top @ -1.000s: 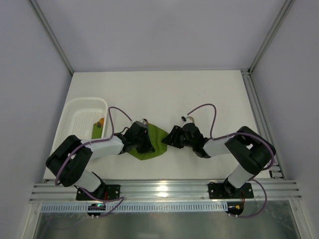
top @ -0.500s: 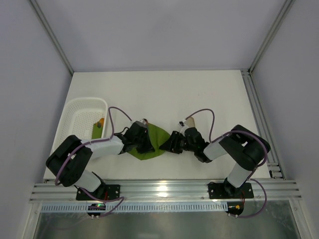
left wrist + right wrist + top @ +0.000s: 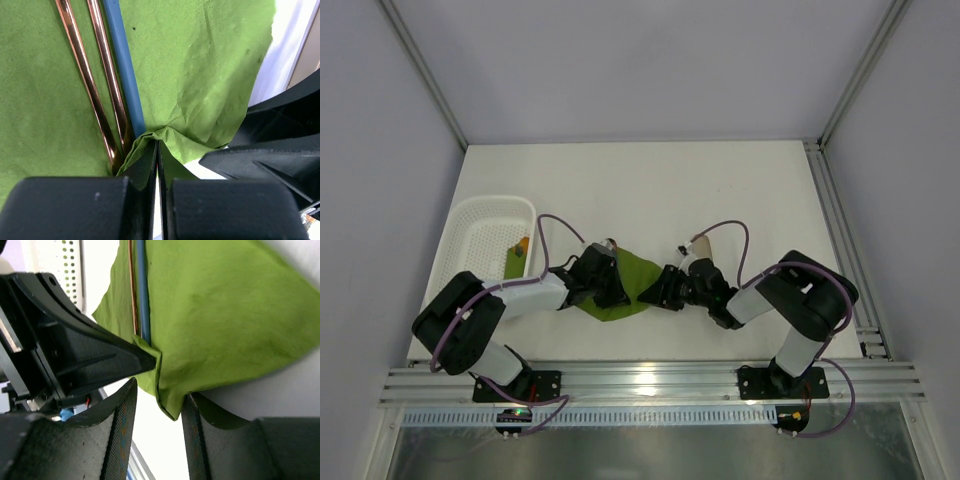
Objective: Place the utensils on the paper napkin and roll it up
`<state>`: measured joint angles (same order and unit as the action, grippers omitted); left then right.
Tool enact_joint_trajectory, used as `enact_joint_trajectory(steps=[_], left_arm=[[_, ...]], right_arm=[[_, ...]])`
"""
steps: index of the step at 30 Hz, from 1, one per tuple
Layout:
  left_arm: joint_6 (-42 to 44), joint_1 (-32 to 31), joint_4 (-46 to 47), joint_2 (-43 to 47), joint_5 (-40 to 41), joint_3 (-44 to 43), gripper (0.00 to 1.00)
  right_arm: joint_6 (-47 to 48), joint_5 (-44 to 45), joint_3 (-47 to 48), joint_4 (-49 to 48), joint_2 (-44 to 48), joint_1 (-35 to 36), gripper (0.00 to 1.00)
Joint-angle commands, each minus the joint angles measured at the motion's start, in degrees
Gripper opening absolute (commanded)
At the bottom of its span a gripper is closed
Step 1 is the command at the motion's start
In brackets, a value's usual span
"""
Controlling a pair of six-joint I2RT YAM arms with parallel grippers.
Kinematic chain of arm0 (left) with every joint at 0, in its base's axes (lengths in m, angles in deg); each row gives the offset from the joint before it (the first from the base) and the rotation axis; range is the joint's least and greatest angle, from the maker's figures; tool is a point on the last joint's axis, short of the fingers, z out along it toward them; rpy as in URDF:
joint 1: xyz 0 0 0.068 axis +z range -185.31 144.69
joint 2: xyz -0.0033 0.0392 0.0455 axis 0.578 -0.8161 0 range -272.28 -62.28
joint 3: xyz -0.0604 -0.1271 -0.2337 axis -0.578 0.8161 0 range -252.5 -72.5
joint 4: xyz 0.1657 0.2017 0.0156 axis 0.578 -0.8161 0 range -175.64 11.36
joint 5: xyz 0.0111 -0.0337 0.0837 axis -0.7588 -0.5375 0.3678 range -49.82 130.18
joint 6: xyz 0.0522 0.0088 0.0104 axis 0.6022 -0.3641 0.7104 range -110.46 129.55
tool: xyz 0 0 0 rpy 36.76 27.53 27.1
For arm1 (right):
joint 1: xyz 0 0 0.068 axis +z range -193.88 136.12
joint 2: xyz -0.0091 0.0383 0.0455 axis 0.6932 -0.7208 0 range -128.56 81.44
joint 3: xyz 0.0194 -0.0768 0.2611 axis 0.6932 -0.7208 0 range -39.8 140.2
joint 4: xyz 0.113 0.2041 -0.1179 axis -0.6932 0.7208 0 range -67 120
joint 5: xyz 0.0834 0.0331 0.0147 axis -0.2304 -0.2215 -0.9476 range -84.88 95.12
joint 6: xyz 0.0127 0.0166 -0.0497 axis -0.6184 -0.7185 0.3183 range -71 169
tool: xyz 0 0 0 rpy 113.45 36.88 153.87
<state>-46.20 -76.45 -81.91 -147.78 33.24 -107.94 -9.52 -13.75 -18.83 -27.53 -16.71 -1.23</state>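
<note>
The olive-green paper napkin (image 3: 638, 272) lies crumpled between both grippers near the table's front. Two copper utensils (image 3: 95, 95) lie on it side by side, with a slim blue handle (image 3: 126, 80) next to them. My left gripper (image 3: 157, 145) is shut, pinching a raised fold of the napkin right at the utensils' ends. In the top view it (image 3: 612, 290) sits on the napkin's left part. My right gripper (image 3: 160, 390) is open, its fingers (image 3: 120, 430) straddling a hanging corner of the napkin (image 3: 172, 407). From above, the right gripper (image 3: 655, 292) is at the napkin's right edge, tip to tip with the left one.
A white mesh basket (image 3: 470, 222) stands at the left, holding a small green and orange item (image 3: 517, 258). A pale beige piece (image 3: 703, 240) lies just behind the right wrist. Purple cables loop over both arms.
My right gripper has moved left onto the napkin's right corner and narrowed slightly. The left gripper and the napkin's fold have stayed in place.
</note>
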Motion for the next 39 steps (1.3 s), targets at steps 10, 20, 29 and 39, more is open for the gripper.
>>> enact_joint_trajectory(steps=[10,20,29,39], left_arm=[[0.20,-0.08,-1.13,0.59,2.28,-0.07,0.00],[-0.06,-0.08,-0.95,0.77,2.72,0.37,0.00],[-0.24,-0.08,-1.30,1.12,3.25,0.46,0.00],[-0.24,-0.08,-1.83,2.52,4.04,0.81,0.00]], right_arm=[[11.85,5.78,4.87,11.50,5.60,0.50,0.29],[13.78,4.45,6.80,14.39,9.29,4.18,0.11],[15.72,7.62,11.45,20.81,10.35,8.14,0.11],[17.04,10.61,16.20,26.35,7.89,10.34,0.11]])
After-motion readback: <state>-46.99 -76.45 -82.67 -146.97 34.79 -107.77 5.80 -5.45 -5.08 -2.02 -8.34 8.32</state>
